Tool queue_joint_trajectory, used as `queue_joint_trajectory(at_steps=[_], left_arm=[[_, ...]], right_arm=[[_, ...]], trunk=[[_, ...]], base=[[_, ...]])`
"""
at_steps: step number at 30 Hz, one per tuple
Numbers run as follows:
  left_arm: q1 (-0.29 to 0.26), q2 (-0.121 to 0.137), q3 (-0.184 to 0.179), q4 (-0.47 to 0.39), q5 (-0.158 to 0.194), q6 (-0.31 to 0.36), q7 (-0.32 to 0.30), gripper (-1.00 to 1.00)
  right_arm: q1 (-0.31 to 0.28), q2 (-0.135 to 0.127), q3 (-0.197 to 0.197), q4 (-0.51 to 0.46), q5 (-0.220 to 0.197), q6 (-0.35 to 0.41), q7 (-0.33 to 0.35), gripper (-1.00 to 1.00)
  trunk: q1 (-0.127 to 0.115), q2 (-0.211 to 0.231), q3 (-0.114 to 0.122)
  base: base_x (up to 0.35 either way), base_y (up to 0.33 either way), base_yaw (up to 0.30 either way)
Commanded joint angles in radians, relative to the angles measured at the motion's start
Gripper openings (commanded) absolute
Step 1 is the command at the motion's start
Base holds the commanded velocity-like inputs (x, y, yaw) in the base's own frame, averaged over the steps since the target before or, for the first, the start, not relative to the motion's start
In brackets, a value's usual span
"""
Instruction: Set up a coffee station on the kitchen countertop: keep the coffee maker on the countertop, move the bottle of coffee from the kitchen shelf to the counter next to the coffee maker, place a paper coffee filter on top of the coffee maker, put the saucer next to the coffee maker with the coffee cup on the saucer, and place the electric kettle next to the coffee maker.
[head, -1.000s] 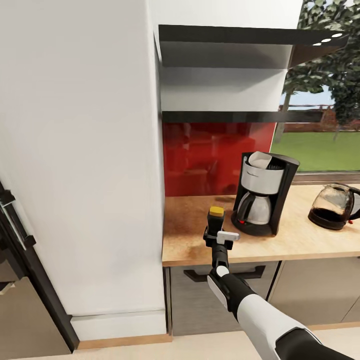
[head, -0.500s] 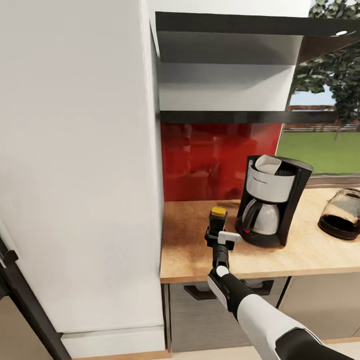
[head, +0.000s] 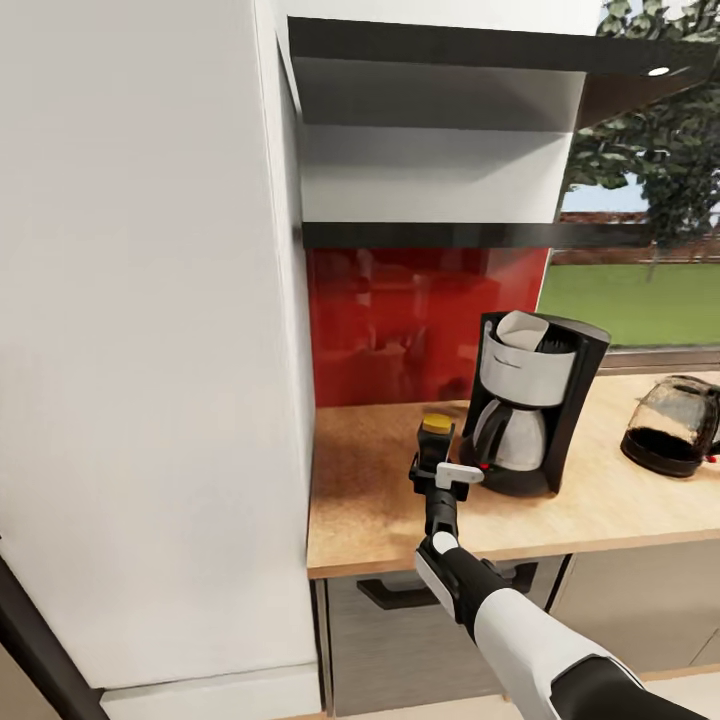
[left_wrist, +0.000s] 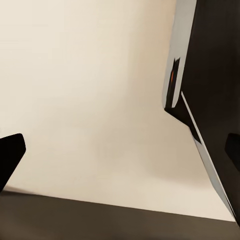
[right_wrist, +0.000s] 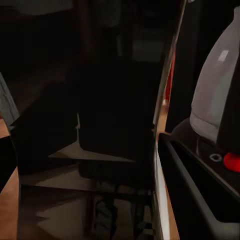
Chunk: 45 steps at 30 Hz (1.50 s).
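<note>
Right end effector (head: 436, 462): black two-fingered, on a white-and-black arm; clamped on the small squarish dark bottle of coffee with yellow-brown cap (head: 434, 441), held upright over the surface.
Bottle of coffee, look: dark glossy sides with pale reflections, close up in the right wrist view (right_wrist: 100, 130); cap is the brightest part in the head view.
Bottle of coffee, place: over the long light wood-toned kitchen surface (head: 380, 500), just left of the tall black drip coffee maker with silver-grey upper front panel (head: 530, 400); whether its base touches the wood cannot be told.
Coffee maker: standing on the surface against the red backsplash (head: 400, 320); silver-grey carafe and red switch seen beside the bottle in the right wrist view (right_wrist: 220, 110).
Small white paper cone filter (head: 522, 330): lying in the open top of the coffee maker.
Rounded clear glass electric kettle with black base (head: 672, 425): on the surface, well right of the coffee maker, dark liquid inside.
Open room: bare wood left of the bottle up to the tall white cabinet side (head: 150, 350); bare strip between coffee maker and kettle.
Edges: surface front edge runs just under the end effector; grey drawer front with black handle (head: 400, 595) below.
Thin dark glossy kitchen shelf (head: 470, 235): above the backsplash.
Left end effector: dark fingertips (left_wrist: 10, 155) apart, facing a pale plain face.
</note>
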Motion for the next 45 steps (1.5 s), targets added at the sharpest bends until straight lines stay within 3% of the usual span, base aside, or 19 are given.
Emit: queue_joint_trajectory(at_steps=[1, 18, 41, 42, 45], left_arm=[[0.0, 0.0, -0.002, 0.002, 0.009, -0.005, 0.0, 1.0], [0.001, 0.0, -0.002, 0.002, 0.009, -0.006, -0.001, 1.0], [0.001, 0.0, -0.003, 0.004, 0.009, -0.007, -0.001, 1.0], [0.001, 0.0, -0.003, 0.004, 0.009, -0.007, -0.001, 1.0], [0.001, 0.0, -0.002, 0.004, 0.009, -0.007, -0.001, 1.0]], right_arm=[[-0.001, -0.001, 0.009, 0.001, -0.011, -0.006, -0.004, -1.0], [-0.001, -0.001, 0.009, 0.003, -0.011, -0.006, -0.005, -1.0], [-0.001, -0.001, 0.009, 0.024, -0.011, -0.006, -0.006, -1.0], [-0.001, -0.001, 0.009, 0.024, -0.011, -0.006, -0.006, 1.0], [-0.001, -0.001, 0.008, 0.024, -0.011, -0.006, -0.006, 1.0]], trunk=[[0.0, -0.001, -0.001], [0.0, -0.001, -0.001], [0.0, -0.001, -0.001], [0.0, -0.001, -0.001], [0.0, -0.001, -0.001]], base=[[0.211, 0.0, -0.001], [0.123, 0.0, -0.028], [0.004, -0.033, 0.0], [0.0, 0.0, 0.0], [0.0, 0.0, 0.0]])
